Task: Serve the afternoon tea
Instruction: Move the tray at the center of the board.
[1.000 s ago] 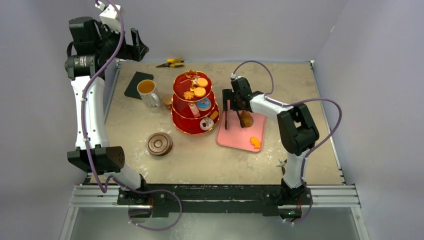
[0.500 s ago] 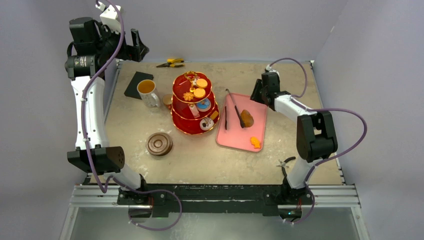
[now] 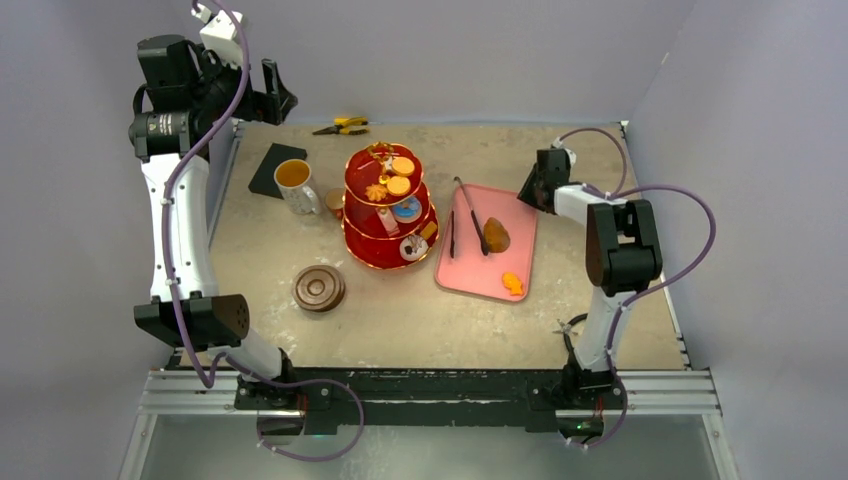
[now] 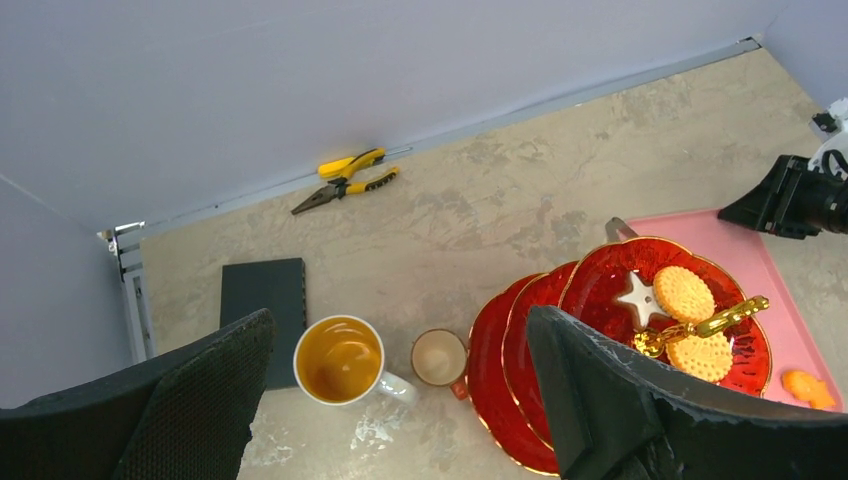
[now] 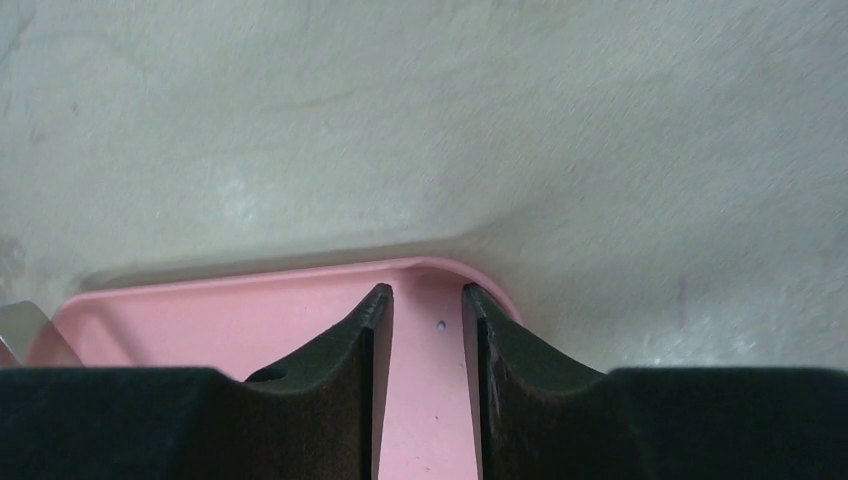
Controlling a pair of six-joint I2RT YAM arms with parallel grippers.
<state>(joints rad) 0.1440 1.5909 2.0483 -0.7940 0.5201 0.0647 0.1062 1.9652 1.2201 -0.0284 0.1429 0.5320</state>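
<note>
Stand (image 3: pixel 362 241) scalloped, left end effector (image 4: pixel 400 328) wide, right end effector (image 5: pixel 425 302) barely parted, both empty

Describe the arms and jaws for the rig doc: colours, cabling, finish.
The left arm and right arm match: white link shells, black joint housings, black bases. A purple cable loops loosely along each. Jaws are matte black, flat-faced, tapering to blunt tips. White markings visible on the left wrist housing.

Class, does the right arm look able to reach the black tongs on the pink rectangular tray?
Probably yes: the right end effector is at the pink rectangular tray's far corner, only bare tray between it and the black tongs.
</note>
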